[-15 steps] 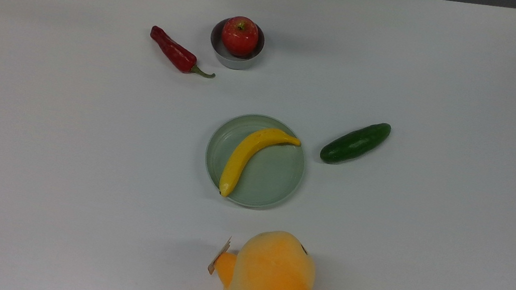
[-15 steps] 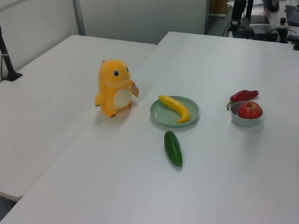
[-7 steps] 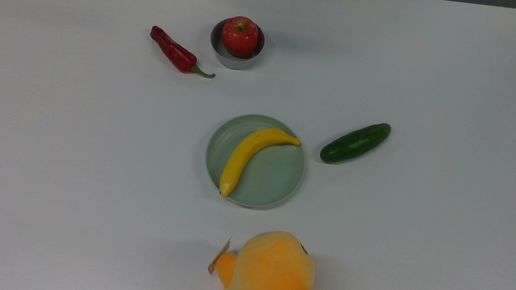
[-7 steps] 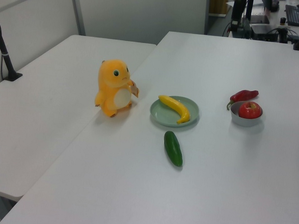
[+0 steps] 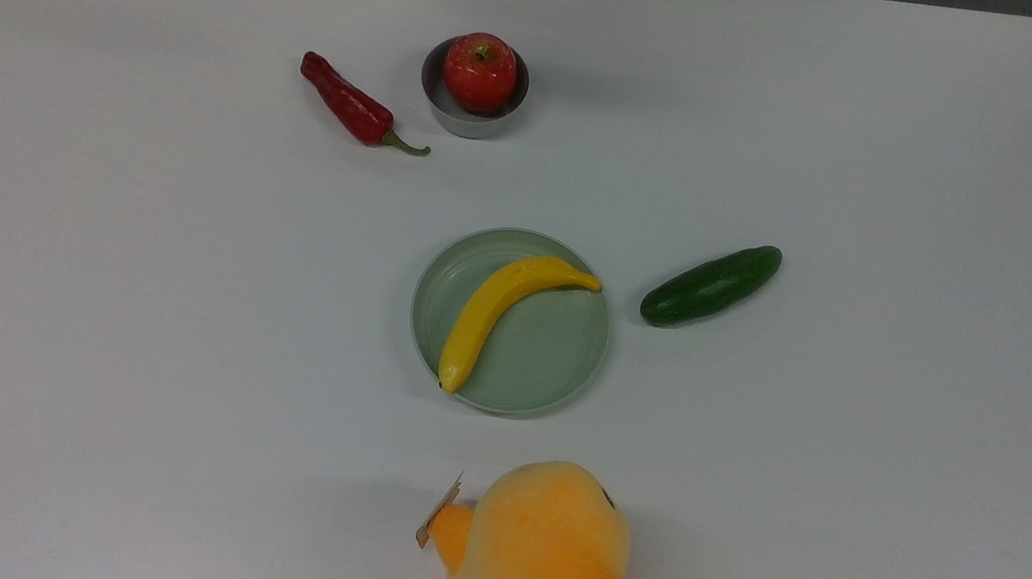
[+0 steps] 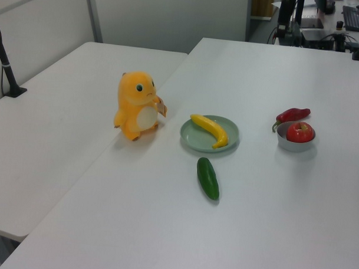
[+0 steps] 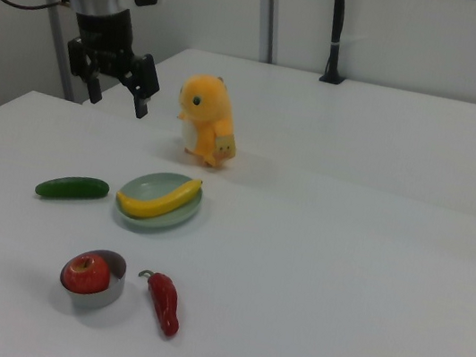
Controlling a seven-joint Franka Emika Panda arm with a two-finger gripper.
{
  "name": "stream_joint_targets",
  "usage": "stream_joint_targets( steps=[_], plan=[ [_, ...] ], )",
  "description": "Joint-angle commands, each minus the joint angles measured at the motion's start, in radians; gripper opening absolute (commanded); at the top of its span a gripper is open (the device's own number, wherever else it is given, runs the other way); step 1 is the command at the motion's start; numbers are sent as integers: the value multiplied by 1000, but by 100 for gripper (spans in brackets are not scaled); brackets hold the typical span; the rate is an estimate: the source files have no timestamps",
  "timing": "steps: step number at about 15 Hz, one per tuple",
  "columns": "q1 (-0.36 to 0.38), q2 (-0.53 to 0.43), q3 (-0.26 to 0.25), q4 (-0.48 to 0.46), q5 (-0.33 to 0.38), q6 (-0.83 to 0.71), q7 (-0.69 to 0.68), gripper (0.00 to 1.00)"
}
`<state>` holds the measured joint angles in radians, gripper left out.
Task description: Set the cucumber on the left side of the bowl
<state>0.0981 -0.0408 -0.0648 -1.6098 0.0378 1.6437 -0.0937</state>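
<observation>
1. So, in the top view nothing has shifted over the last second: the cucumber [image 5: 710, 286] lies beside the pale green plate [image 5: 554, 376], well apart from the bowl [image 5: 469, 119] holding an apple [image 5: 480, 72].
2. Left view agrees: cucumber [image 6: 208, 178] is untouched on the table [image 6: 270, 232], with the red chili [image 6: 292, 115] just beside the bowl [image 6: 295, 144].
3. Right view: the gripper [image 7: 118, 87] hangs high with fingers [image 7: 141, 109] spread and empty; the cucumber [image 7: 72, 188] lies well below them. The pick looks not yet begun.
</observation>
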Motion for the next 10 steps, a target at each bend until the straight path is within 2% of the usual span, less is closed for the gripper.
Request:
stream_joint_targets(
  steps=[1,7,10],
  plan=[
    [22,-31,-7,-42,2,7,-24,100],
    [31,-22,-4,-45,4,4,-26,100],
    [60,-4,-3,-53,2,-7,-15,100]
  ],
)
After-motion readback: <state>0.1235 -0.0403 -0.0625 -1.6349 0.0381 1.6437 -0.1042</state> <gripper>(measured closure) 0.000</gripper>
